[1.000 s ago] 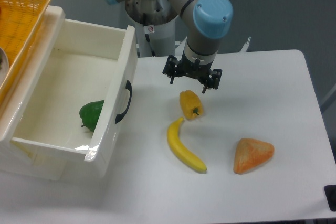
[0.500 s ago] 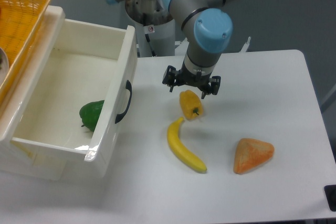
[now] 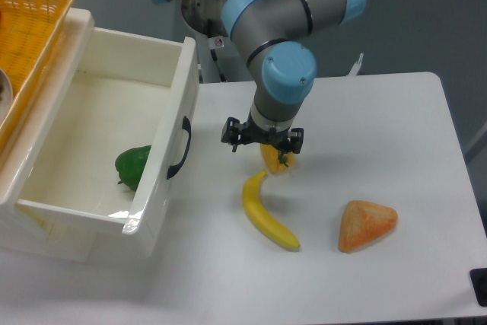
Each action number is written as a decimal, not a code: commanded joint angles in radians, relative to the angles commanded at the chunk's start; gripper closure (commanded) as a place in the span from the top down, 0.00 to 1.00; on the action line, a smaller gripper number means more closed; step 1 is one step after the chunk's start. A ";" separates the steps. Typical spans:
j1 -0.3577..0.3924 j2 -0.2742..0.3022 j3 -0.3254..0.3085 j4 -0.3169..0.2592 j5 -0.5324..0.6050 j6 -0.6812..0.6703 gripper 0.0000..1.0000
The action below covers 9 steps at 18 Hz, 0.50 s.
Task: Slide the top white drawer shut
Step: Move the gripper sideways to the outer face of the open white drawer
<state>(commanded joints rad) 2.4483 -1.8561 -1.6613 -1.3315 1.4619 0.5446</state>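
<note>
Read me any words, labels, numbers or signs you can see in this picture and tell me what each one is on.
Small sticker with a red mark on the white robot base column: too small and blurred to read.
Nothing readable shows on the glossy white plastic top drawer, the orange woven basket, the yellow banana or the white table.

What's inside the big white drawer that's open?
A green pepper lies inside the top white drawer, against its front wall. The rest of the visible floor looks bare. The front panel hides the pepper's right edge and the strip of floor just behind it.
</note>
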 joint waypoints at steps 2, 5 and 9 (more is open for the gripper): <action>-0.008 -0.011 0.003 0.002 0.000 -0.005 1.00; -0.015 -0.023 0.003 0.008 0.000 -0.006 1.00; -0.032 -0.031 0.003 0.014 0.000 -0.040 1.00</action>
<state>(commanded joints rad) 2.4160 -1.8868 -1.6582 -1.3177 1.4619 0.5047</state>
